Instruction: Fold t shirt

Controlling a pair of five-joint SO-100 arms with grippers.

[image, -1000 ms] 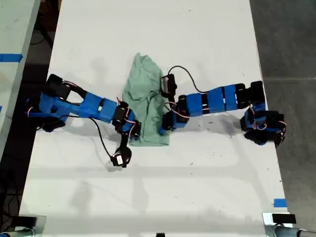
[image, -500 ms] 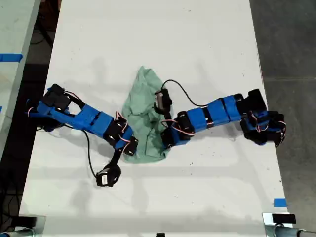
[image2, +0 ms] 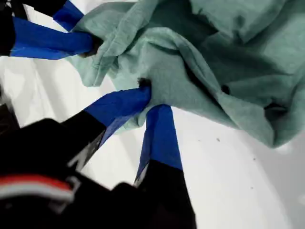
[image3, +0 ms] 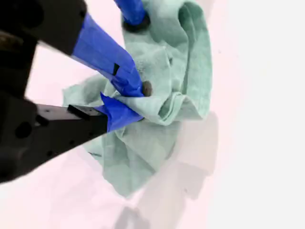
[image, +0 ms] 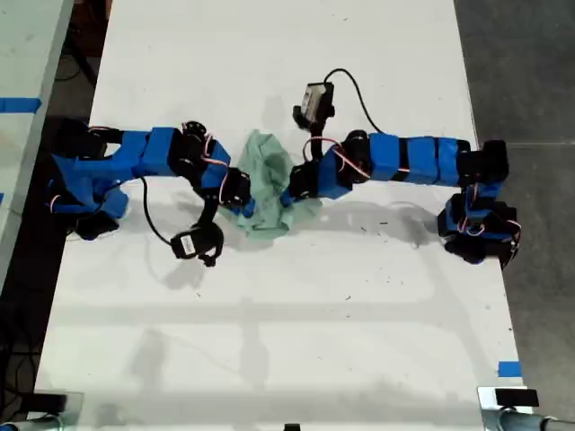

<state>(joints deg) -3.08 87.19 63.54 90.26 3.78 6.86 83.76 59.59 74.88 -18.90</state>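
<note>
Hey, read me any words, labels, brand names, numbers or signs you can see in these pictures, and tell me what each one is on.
None: no readable text in any view.
The t shirt is plain pale green with no print.
My first gripper and my second gripper carry only plain blue tape on their fingers.
The table is bare white.
The blue tape strips at the table edges are unmarked.

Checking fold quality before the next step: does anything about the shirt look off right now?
Yes. The t shirt is bunched into a wrinkled lump mid-table rather than lying flat, pinched from both sides by my first pincer and second pincer. No clean fold edges show.
</note>
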